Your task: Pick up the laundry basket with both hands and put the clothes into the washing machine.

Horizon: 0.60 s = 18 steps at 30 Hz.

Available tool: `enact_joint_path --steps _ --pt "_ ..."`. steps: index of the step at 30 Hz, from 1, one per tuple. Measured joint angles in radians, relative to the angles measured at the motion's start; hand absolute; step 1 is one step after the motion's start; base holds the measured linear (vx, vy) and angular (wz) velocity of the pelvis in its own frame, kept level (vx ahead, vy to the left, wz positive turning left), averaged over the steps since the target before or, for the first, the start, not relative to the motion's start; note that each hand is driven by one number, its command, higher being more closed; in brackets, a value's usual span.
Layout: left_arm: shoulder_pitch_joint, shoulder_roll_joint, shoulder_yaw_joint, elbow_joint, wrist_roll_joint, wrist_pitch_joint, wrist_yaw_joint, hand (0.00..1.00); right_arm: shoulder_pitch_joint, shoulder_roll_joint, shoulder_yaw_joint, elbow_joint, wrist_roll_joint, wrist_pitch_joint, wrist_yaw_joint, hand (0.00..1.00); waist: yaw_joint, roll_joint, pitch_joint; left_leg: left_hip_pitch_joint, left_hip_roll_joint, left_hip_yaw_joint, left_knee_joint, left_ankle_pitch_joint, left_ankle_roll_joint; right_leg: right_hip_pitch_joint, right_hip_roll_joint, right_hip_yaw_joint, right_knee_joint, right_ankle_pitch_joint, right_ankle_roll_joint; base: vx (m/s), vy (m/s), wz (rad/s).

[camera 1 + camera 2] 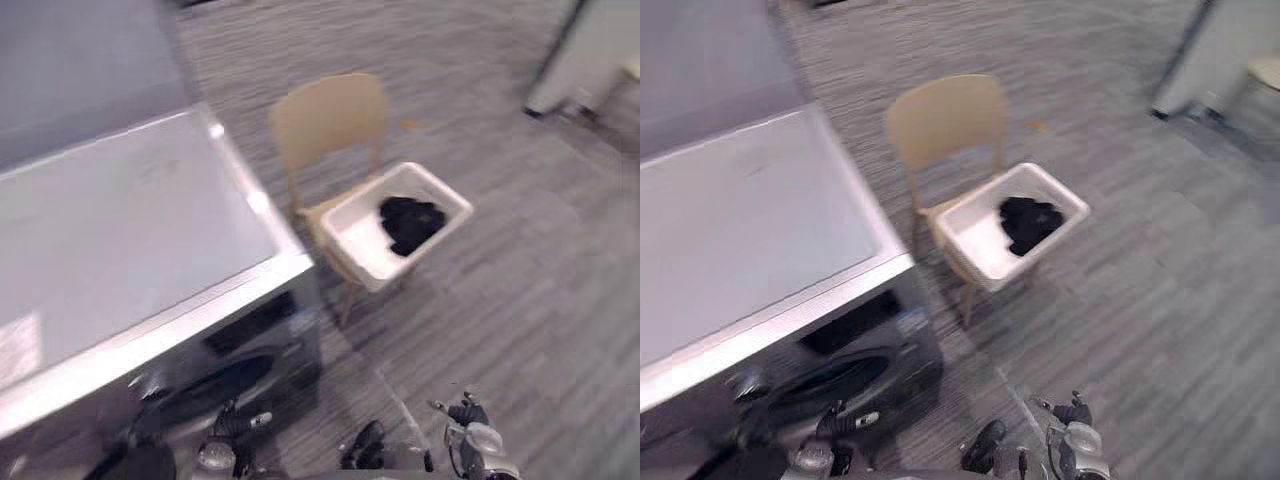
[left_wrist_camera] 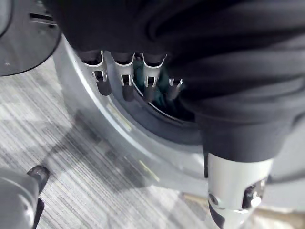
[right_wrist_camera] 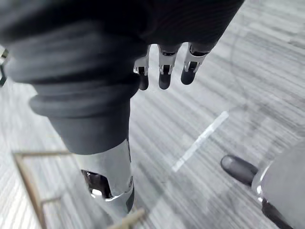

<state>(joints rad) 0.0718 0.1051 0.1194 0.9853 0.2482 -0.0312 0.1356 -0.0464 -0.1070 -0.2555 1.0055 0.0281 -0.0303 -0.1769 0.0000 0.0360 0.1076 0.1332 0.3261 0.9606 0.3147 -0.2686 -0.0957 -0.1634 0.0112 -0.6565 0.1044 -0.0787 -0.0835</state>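
Floor (image 1: 520,300): grey carpet with a fine striped weave, running across the whole room. A thin white strip (image 3: 200,140) lies on it at a slant. A small orange speck (image 1: 408,125) sits on the carpet just beyond the chair.

Chair (image 1: 330,115): pale tan, plain curved backrest, slim legs, upright near the middle of the room.

Far right corner: a pale upright unit (image 1: 590,50) with a dark base, too blurred to identify. Just beside it, a tan rounded edge (image 1: 1265,70).

Light: even and soft.
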Motion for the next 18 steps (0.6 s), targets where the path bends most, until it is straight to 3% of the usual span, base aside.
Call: enact_joint_path --steps 1,2,3,4,5,6,8,10,11,13,14,15,16,18 --pt "0.005 -0.001 0.002 0.007 0.001 0.002 0.000 0.00 -0.005 -0.005 -0.001 0.001 0.000 0.003 0.000 0.00 0.023 0.019 -0.003 0.016 0.008 0.006 -0.010 -0.023 0.012 0.001 0.018 -0.025 0.012 -0.078 0.006 -0.01 -0.046 -2.47" --pt "0.012 -0.020 0.011 0.016 0.001 0.002 0.001 0.00 -0.005 -0.014 0.001 -0.006 -0.001 0.005 -0.004 0.00 0.031 0.038 -0.002 0.016 0.070 0.038 0.081 -0.063 -0.003 -0.043 -0.059 -0.041 0.282 -0.193 -0.091 0.12 -0.071 -1.79" --pt "0.020 -0.018 0.032 0.015 0.000 0.000 0.001 0.00 0.011 -0.021 0.002 -0.006 -0.003 0.007 -0.007 0.00 0.014 0.018 0.007 0.030 0.117 0.042 0.251 -0.096 -0.031 -0.028 -0.127 0.001 0.392 -0.262 0.043 0.19 -0.120 -1.57" --pt "0.018 -0.025 0.043 0.019 -0.001 0.003 0.003 0.00 0.006 -0.022 0.008 0.005 -0.004 0.011 -0.012 0.00 0.018 0.034 0.020 0.014 0.185 0.000 0.365 -0.104 0.011 -0.026 -0.078 0.058 0.399 -0.261 0.040 0.15 -0.251 -1.54" --pt "0.040 -0.037 0.050 0.023 -0.002 0.002 0.000 0.00 0.003 -0.020 0.050 0.011 -0.006 0.013 -0.021 0.00 0.046 0.048 0.032 -0.083 0.260 -0.184 0.591 -0.086 0.156 0.006 0.012 0.144 0.316 -0.228 0.014 0.05 -0.270 -1.71" --pt "0.049 -0.039 0.058 0.017 -0.002 0.001 0.001 0.00 0.001 -0.020 0.066 0.011 -0.011 0.012 -0.021 0.00 0.050 0.045 0.032 -0.133 0.235 -0.284 0.635 -0.088 0.152 0.012 0.034 0.183 0.285 -0.212 0.006 0.02 -0.249 -2.23" --pt "0.070 -0.050 0.070 0.000 -0.022 -0.009 0.011 0.00 -0.021 -0.019 0.075 0.048 -0.031 0.013 -0.021 0.00 0.083 0.040 0.055 -0.325 0.008 -0.656 0.698 -0.101 0.079 0.083 0.076 0.316 0.152 -0.156 -0.007 0.18 -0.091 -2.04" --pt "0.069 -0.064 0.059 -0.014 -0.025 -0.009 0.022 0.00 -0.011 -0.018 0.071 0.074 -0.033 0.022 -0.024 0.00 0.096 0.041 0.066 -0.386 -0.084 -0.726 0.628 -0.098 0.069 0.145 0.086 0.366 0.088 -0.116 0.016 0.27 0.009 -1.33" --pt "0.058 -0.065 0.043 -0.027 -0.042 -0.009 0.022 0.00 -0.005 -0.015 0.068 0.072 -0.033 0.033 -0.029 0.00 0.095 0.053 0.072 -0.429 -0.126 -0.741 0.529 -0.096 0.067 0.191 0.096 0.386 0.038 -0.103 0.016 0.26 0.044 -0.86" --pt "0.040 -0.065 0.037 -0.048 -0.044 -0.011 0.023 0.00 -0.006 -0.013 0.068 0.069 -0.032 0.037 -0.039 0.00 0.096 0.056 0.072 -0.467 -0.174 -0.739 0.358 -0.073 0.041 0.221 0.097 0.389 -0.005 -0.099 0.026 0.21 0.067 -0.18" --pt "0.022 -0.064 0.036 -0.055 -0.043 -0.012 0.022 0.00 -0.009 -0.010 0.068 0.068 -0.030 0.037 -0.041 0.00 0.102 0.051 0.075 -0.488 -0.203 -0.714 0.243 -0.013 0.079 0.250 0.095 0.384 -0.041 -0.099 0.035 0.38 0.114 0.00" --pt "0.019 -0.060 0.036 -0.060 -0.044 -0.010 0.022 0.00 -0.013 -0.001 0.071 0.068 -0.030 0.037 -0.041 0.00 0.126 0.033 0.073 -0.475 -0.225 -0.678 0.194 0.054 0.146 0.287 0.082 0.388 -0.068 -0.098 0.049 0.51 0.123 0.06" --pt "0.017 -0.054 0.037 -0.064 -0.044 -0.010 0.021 0.00 -0.019 0.006 0.073 0.066 -0.030 0.037 -0.041 0.00 0.130 0.021 0.068 -0.462 -0.237 -0.661 0.173 0.058 0.156 0.296 0.066 0.387 -0.081 -0.098 0.056 0.58 0.132 0.19" --pt "0.017 -0.055 0.050 -0.068 -0.044 -0.009 0.019 0.00 -0.038 0.003 0.083 0.044 -0.037 0.029 -0.039 0.00 0.137 0.003 0.070 -0.444 -0.251 -0.638 0.180 0.015 0.249 0.286 0.037 0.377 -0.023 -0.117 0.116 0.53 0.155 0.24"
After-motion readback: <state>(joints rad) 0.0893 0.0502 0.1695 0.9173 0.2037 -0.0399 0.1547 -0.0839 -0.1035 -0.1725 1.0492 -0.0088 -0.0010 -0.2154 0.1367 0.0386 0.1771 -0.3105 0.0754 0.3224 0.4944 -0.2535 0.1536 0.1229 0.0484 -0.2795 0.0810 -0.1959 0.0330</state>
